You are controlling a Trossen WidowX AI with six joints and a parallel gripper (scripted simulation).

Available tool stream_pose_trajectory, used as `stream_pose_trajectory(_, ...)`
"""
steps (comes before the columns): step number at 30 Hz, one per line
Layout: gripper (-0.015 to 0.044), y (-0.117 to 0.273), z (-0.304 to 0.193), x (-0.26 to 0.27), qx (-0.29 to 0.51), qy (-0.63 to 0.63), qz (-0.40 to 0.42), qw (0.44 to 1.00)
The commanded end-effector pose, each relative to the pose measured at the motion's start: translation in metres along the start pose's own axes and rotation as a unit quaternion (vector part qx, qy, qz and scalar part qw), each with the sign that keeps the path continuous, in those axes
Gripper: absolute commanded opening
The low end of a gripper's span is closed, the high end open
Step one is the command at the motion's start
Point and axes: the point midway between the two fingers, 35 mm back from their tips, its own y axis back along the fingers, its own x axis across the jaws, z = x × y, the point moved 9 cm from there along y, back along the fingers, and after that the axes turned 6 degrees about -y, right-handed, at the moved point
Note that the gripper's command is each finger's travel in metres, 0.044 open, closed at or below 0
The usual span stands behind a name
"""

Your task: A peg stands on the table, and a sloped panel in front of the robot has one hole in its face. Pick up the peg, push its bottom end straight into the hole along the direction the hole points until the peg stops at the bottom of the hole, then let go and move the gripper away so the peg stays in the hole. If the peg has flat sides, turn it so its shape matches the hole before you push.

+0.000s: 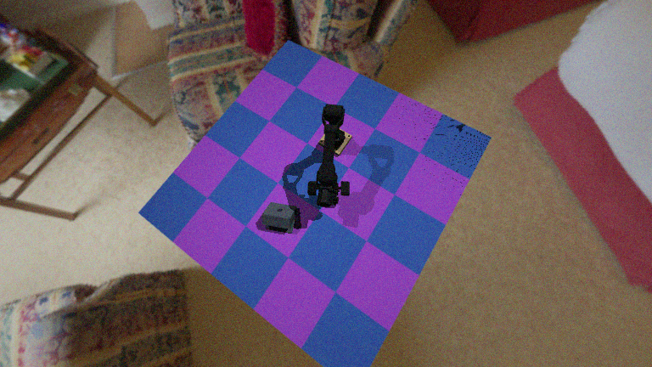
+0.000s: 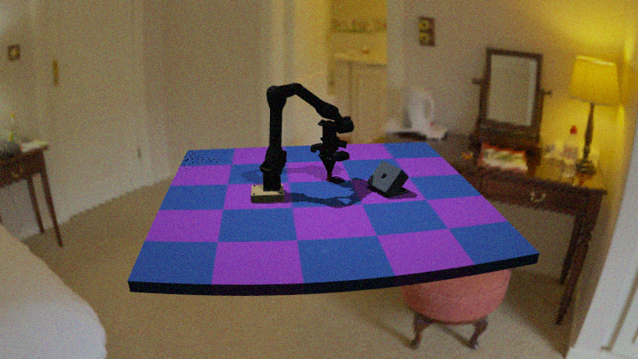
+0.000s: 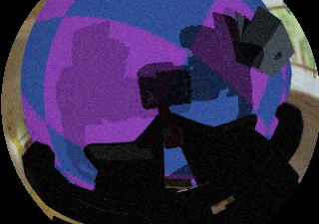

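Observation:
My gripper points straight down and is shut on the peg. The peg is thin, dark and upright, with a dark red top between the fingers in the wrist view. Its lower end shows below the fingertips in the exterior view, at or very near the table. Its cross-section is too dark to tell. In the top view the arm hides the peg and fingertips. The grey sloped panel stands apart from the gripper, with one small dark hole in its face.
The blue and purple checkered table lies under everything. The arm's pale base plate stands behind the gripper, on the side away from the panel. Arm shadows fall on the table between the gripper and the panel.

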Motion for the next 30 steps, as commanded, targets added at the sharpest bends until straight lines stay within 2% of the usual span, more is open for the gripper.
stream_pose_trajectory(1,0.0,0.001,0.0,0.0,-0.001,0.0,0.0,1.0)
stream_pose_trajectory(18,0.0,0.002,0.0,0.0,-0.001,0.0,0.0,1.0)
stream_pose_trajectory(30,0.0,0.045,0.003,-0.001,0.0,-0.002,0.001,1.0)
